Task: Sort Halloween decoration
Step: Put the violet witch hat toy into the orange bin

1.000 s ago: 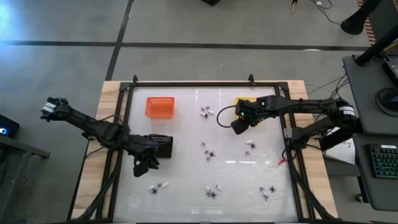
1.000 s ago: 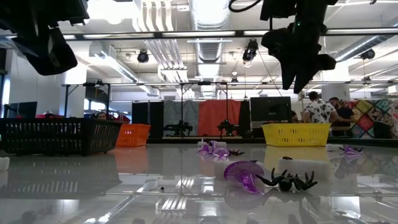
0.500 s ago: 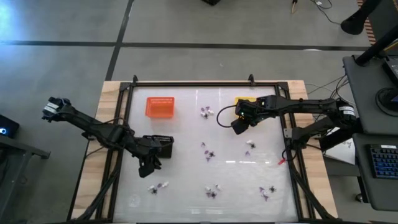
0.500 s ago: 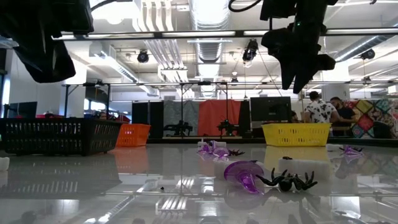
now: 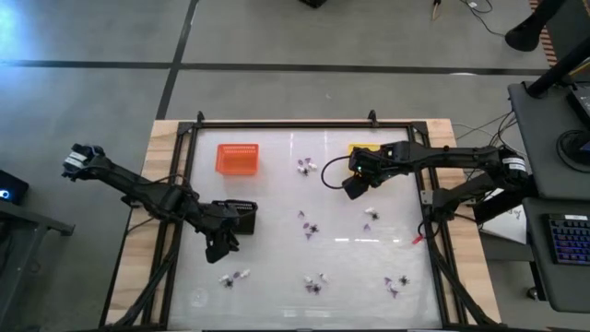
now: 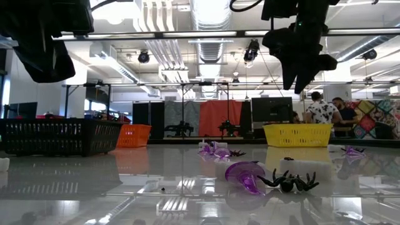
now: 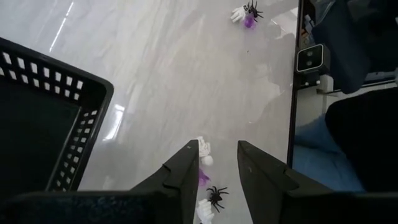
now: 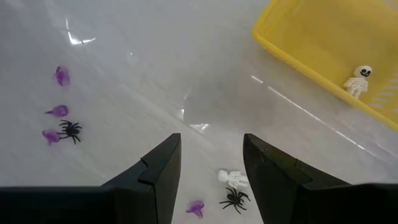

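Across the glossy white table, small clusters of Halloween trinkets lie scattered: black plastic spiders with thin splayed legs, translucent purple pieces, and cream skeleton figures. One skeleton lies inside the yellow mesh basket at the far right. An orange basket of the same plastic lattice stands far left, and a black lattice basket stands nearer the front left.

Compared with a second ago, the left arm has shifted slightly toward the table's middle; the trinkets, baskets and right arm look unchanged.

The left gripper hovers just beside the black basket, above a spider, a skeleton and a purple piece; its fingers stand a little apart and empty, touching nothing. The right gripper hangs above the table near the yellow basket, fingers partly open and empty, over a skeleton, spider and purple piece.
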Available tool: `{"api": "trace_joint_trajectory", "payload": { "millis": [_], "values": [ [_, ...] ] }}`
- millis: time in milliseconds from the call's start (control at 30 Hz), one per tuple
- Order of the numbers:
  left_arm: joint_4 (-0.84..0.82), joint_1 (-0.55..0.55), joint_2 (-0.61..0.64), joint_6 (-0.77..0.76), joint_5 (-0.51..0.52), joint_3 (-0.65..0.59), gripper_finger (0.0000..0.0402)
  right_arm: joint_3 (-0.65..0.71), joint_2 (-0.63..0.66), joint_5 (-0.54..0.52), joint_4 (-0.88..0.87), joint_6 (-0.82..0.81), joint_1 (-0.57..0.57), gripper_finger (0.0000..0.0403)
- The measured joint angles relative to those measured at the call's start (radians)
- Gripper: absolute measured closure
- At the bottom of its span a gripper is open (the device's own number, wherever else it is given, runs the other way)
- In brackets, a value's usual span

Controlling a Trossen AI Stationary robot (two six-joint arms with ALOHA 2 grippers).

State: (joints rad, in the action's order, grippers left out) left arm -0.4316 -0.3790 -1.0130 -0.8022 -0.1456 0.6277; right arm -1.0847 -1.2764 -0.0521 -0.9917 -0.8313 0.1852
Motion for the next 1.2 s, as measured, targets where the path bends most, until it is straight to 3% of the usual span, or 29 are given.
{"api": "trace_joint_trajectory", "payload": {
  "millis": [1200],
  "values": [
    [0.043, -0.022, 0.000, -0.012, -0.003, 0.000, 0.0306, 0.000, 0.000, 0.001, 0.010, -0.033, 0.000, 0.0239]
  ]
}}
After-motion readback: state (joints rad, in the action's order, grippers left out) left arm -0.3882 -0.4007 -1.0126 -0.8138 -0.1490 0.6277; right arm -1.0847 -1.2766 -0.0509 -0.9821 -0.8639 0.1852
